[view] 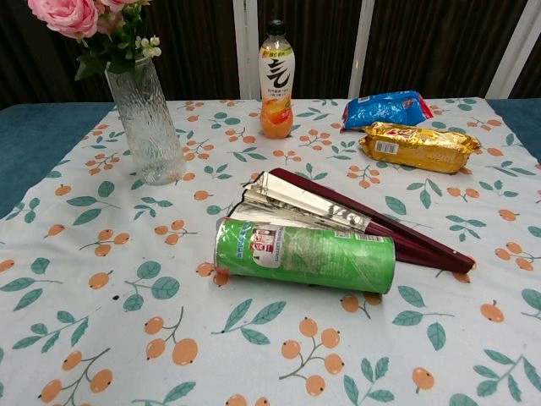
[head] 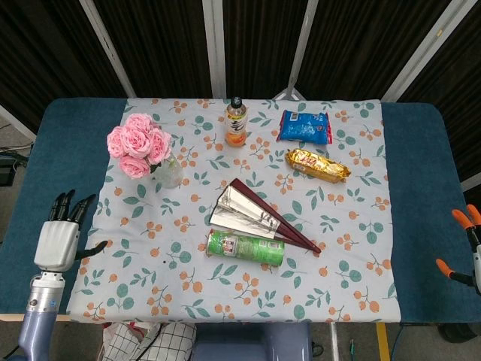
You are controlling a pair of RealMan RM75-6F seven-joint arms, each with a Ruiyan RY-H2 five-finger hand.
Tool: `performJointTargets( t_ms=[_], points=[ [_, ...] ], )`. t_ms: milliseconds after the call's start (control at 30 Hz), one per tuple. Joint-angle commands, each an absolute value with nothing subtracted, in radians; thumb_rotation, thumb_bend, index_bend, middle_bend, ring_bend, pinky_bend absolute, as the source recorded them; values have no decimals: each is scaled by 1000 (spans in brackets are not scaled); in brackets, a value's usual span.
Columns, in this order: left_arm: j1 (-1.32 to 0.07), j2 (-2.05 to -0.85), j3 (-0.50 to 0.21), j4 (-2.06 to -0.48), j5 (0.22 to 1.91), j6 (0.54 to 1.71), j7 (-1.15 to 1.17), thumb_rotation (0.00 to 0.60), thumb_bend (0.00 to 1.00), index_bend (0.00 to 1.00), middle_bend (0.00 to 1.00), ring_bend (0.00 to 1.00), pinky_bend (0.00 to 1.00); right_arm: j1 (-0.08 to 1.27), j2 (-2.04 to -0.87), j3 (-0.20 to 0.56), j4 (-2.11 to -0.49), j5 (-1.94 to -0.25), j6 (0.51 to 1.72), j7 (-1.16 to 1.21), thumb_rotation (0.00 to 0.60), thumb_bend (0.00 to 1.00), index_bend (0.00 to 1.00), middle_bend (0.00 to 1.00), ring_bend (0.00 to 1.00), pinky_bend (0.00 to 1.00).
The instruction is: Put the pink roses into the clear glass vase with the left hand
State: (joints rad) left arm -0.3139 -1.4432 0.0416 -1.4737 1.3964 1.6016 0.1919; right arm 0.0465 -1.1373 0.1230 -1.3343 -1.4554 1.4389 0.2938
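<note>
Pink roses (head: 137, 144) stand in the clear glass vase (view: 147, 123), upright, far-left part of the floral cloth (head: 188, 293). Left hand (head: 58, 242) is at the left edge over the blue surface (head: 52, 150), fingers spread, holding nothing, well apart from the vase. Right hand (head: 471, 248) only peeks in at the right edge, orange tips visible; can't tell its pose.

Around: orange drink bottle (head: 235, 122) upright at the far edge, right of the vase. Blue snack bag (head: 304, 126) and gold snack bag (head: 317, 165) far right, gold just in front of blue. Folding fan (head: 255, 215) half open mid-cloth, green chip can (head: 246, 247) lying on its side just in front of it, touching or nearly so.

Open cloth between vase and fan, and all along the near edge and near left. Blue margins on both sides are bare.

Head view shows both hands and the surface edges. Chest view shows neither hand, but shows the vase's ribbed glass, green stems at the rim, and only the lowest blooms.
</note>
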Motion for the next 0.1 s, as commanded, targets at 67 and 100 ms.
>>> performJointTargets(
  t_ms=[67, 100],
  points=[
    [-286, -1461, 41, -1467, 1445, 1632, 176, 600, 86, 115, 222, 0, 0, 48, -1123, 111, -1352, -1468, 1443, 274, 600, 239, 168, 25, 96, 61],
    [-281, -1459, 38, -1469, 1451, 1638, 174, 600, 86, 114, 223, 0, 0, 49, -1122, 109, -1354, -1469, 1441, 269, 600, 239, 168, 25, 96, 61]
  ],
)
